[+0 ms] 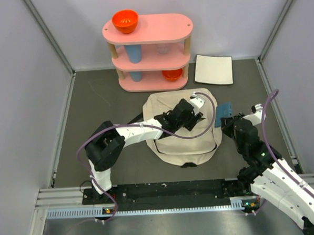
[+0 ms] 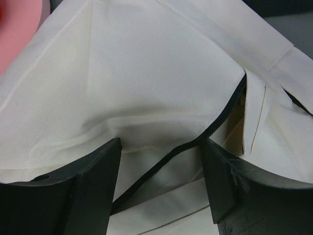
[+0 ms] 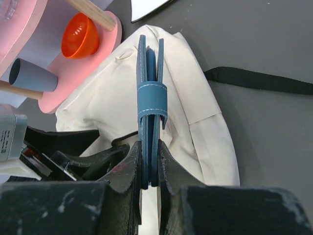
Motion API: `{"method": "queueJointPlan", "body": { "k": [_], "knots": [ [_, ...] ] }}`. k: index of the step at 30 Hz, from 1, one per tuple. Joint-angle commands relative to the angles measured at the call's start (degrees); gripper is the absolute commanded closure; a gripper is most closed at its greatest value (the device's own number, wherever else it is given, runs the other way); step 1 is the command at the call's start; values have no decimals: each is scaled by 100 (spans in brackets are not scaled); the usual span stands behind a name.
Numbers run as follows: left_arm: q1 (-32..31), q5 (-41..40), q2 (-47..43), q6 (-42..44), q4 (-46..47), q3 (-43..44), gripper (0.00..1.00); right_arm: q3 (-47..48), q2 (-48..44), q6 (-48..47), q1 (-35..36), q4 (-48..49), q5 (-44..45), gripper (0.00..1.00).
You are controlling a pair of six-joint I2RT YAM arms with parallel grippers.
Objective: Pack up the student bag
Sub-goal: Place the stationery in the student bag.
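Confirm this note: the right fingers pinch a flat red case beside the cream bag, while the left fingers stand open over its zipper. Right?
Not quite: the case is blue, not red, as the right wrist view shows. The right fingers do pinch it beside the cream bag; the left fingers stand open over its zipper.

Cream student bag (image 1: 172, 151), pink shelf (image 1: 152, 29), blue case (image 3: 149, 98)

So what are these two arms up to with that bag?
They are packing the student bag. The left gripper hangs open over the bag's dark zipper, at the gap in the fabric. The right gripper is shut on a flat blue case, held beside the bag's right edge, not yet inside.
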Motion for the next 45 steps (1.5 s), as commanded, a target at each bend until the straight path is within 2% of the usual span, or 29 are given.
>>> {"method": "queueJointPlan", "body": {
  "k": [1, 3, 9, 12, 20, 22, 23, 24, 27, 28, 32, 36, 39, 45],
  "knots": [
    [-224, -991, 325, -412, -133, 569, 29, -25, -55, -19, -52, 374, -30, 95],
    [-224, -1475, 465, -440, -213, 720, 29, -25, -46, -19, -61, 374, -21, 95],
    [-206, -2004, 414, -361, -169, 738, 35, -34, -81, -37, -79, 374, -65, 95],
    [-163, -2058, 273, -326, -125, 641, 40, -60, -116, -2, -96, 383, -65, 95],
    [-136, -2199, -297, -141, -222, 360, 44, 45, -134, -81, -96, 365, -136, 95],
    [-110, -2137, -395, -141, -213, 194, 50, 45, -160, -54, -105, 365, -162, 95],
    [-92, -2111, -473, -28, -204, 141, 56, 37, -169, -2, -96, 365, -206, 95],
    [-66, -2058, -500, -1, -187, 79, 67, 28, -169, 16, -105, 365, -215, 95],
    [13, -1927, -518, -18, -187, -44, 72, -7, -186, 86, -105, 365, -294, 95],
    [39, -1900, -509, 8, -187, -53, 80, -16, -204, 112, -96, 383, -320, 95],
    [84, -1838, -553, 52, -204, -36, 86, -34, -274, 130, -105, 383, -452, 95],
    [110, -1663, -720, 105, -230, 113, 99, 89, -169, 104, -105, 409, -663, 96],
    [110, -1522, -895, 87, -511, 201, 100, 203, 15, 174, -105, 462, -1057, 99],
    [110, -1170, -1212, 43, -740, 237, 100, -358, -151, 710, -96, 1454, -2165, 100]
  ]
}}
